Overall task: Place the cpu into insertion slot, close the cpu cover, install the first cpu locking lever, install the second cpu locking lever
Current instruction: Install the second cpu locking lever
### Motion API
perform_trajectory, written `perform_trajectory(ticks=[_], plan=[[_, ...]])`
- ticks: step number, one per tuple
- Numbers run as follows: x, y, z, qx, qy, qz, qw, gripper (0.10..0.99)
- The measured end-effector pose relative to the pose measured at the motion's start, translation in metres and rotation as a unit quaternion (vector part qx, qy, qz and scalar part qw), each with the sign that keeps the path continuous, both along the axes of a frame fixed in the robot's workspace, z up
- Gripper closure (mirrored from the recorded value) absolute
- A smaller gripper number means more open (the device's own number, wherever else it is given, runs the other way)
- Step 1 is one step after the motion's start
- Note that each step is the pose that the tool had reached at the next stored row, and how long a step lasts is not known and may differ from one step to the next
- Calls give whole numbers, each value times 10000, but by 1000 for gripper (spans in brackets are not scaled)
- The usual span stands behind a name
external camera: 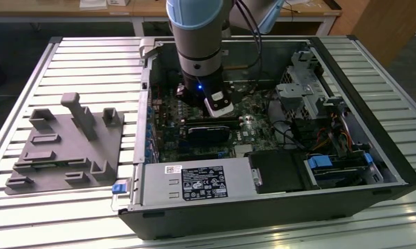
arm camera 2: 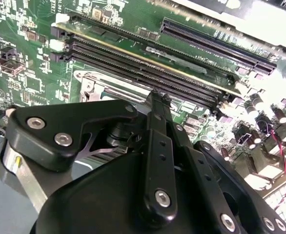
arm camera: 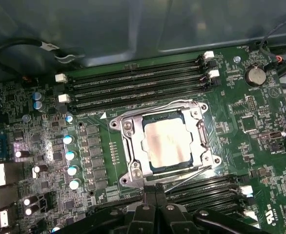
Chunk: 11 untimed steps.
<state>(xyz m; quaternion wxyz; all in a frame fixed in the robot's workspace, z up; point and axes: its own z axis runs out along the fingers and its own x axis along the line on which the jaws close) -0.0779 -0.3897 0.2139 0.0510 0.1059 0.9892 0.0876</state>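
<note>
The arm reaches down into the open computer case (external camera: 346,155), which lies on its side on the slatted worktop (external camera: 90,67) so that the green circuit board (arm camera: 260,122) faces up. In the first wrist view the cpu (arm camera: 166,142) already sits in the insertion slot (arm camera: 189,168), its silvery top showing through the cut-out of the cpu cover (arm camera: 133,146), which lies flat over it. A thin wire locking lever (arm camera: 189,174) runs along the socket edge nearest the pincer (arm camera: 155,197), probably the reason the tool hovers just beside that edge. The pincer's two fingers (arm camera: 148,202) stand pressed together, clamped on nothing, a narrow tip suited to pushing a lever rather than grasping
</note>
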Motion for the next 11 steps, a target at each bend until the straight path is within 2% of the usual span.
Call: perform_trajectory(ticks=[6,11], plan=[[-24,-41,-46,134,0,-1,9999,980],[-60,-64,-77,269,0,0,9996,980]])
